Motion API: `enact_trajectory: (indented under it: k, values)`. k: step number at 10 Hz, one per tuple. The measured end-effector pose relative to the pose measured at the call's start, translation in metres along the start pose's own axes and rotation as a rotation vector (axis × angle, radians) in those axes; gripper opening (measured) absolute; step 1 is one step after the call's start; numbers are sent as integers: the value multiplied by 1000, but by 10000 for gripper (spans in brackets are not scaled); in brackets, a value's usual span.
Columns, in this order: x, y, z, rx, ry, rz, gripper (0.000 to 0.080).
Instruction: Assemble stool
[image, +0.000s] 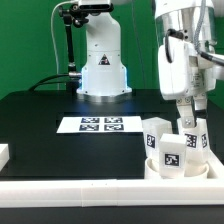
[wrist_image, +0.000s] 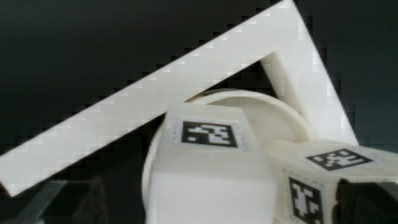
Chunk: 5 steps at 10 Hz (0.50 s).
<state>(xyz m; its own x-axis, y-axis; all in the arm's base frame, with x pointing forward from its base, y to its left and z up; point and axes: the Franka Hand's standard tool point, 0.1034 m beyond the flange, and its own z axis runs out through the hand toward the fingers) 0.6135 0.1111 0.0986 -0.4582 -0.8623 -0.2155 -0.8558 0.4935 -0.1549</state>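
Matte black table (image: 40, 110) bears round white seat (image: 178, 168), blocky tagged legs (image: 157, 135).

you see the gripper (image: 190, 113) low at the exterior view's right, fingers down over a tagged leg (image: 196, 135). the round seat (image: 178, 168) sits beside the white rail (image: 110, 188), two more legs by it. the marker board (image: 99, 125) lies flat behind.

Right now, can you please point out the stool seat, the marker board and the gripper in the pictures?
stool seat (image: 176, 168): exterior view, on its front rim.
marker board (image: 100, 124): exterior view, on the middle of the flat sheet.
gripper (image: 187, 120): exterior view, between its fingertips, just above the legs.
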Motion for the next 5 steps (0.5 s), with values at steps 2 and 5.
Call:
enact_trajectory:
  k: [2, 5]
  values:
    - [0, -1, -2, 2, -2, -35, 648]
    - [1, -1, -1, 0, 2, -177, 648]
